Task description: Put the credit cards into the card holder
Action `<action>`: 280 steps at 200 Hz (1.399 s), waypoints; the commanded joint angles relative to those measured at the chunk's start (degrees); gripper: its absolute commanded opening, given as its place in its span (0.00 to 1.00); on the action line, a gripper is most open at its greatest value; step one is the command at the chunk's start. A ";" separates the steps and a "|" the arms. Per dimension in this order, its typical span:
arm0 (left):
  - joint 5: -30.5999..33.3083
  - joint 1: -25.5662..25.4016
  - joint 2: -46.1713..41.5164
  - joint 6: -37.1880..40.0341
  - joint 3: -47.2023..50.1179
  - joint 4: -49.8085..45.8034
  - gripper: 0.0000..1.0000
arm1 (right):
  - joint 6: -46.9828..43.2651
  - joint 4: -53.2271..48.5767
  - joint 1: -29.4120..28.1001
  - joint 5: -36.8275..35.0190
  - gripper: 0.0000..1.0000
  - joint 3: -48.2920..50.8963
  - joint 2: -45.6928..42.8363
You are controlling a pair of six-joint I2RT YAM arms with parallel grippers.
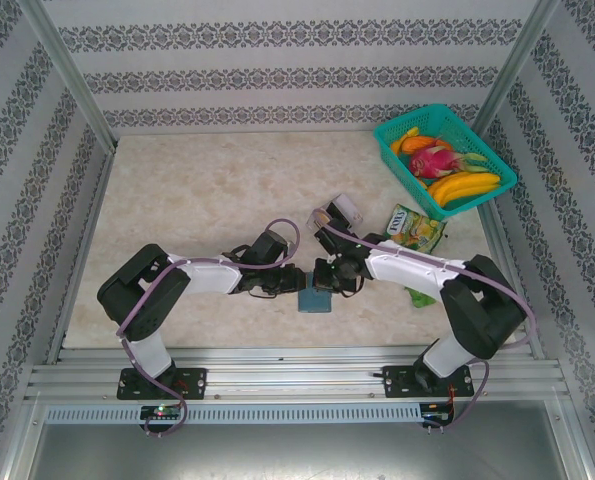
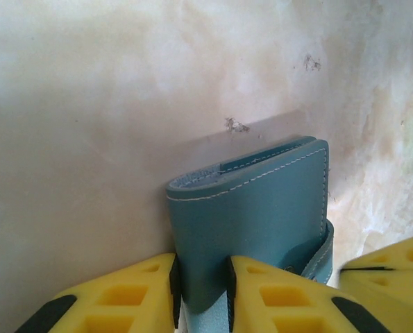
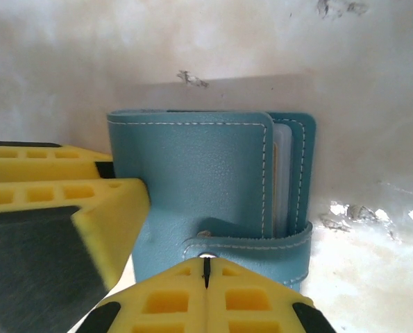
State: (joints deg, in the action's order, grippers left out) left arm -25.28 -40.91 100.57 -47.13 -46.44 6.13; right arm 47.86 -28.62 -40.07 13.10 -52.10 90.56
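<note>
Left hand [image 2: 203,281]: narrowly parted, pinching the card holder [image 2: 262,208] cover, near the surface [image 1: 207,190] front edge, centre. Right hand [image 3: 206,272]: fully closed, tips at the snap strap [image 3: 262,244]. Risk, judged: a push on the strap drags the card holder from that thin pinch, and the credit cards [image 3: 280,173] inside slide out.

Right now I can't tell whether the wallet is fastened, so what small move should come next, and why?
Probably press the shut right pincer down onto the strap at its snap end. The card holder is folded closed with cards showing inside, the left pincer clamps one edge, and the strap wraps over the front.
</note>
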 commanded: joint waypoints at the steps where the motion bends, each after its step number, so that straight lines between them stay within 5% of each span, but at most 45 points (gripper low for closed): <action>1: -2.88 -2.86 2.59 0.33 0.35 -4.37 0.28 | 0.71 -0.63 -1.02 -0.35 0.04 0.41 1.55; 280: -1.97 -3.92 2.83 3.27 -0.73 -8.34 0.27 | 1.02 -2.50 -1.38 -2.10 0.04 0.88 -4.10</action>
State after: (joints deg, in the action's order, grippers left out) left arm -23.94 -41.67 100.68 -45.15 -47.88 3.46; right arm 48.23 -28.99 -41.15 12.67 -51.24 90.65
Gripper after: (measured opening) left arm 0.271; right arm 0.048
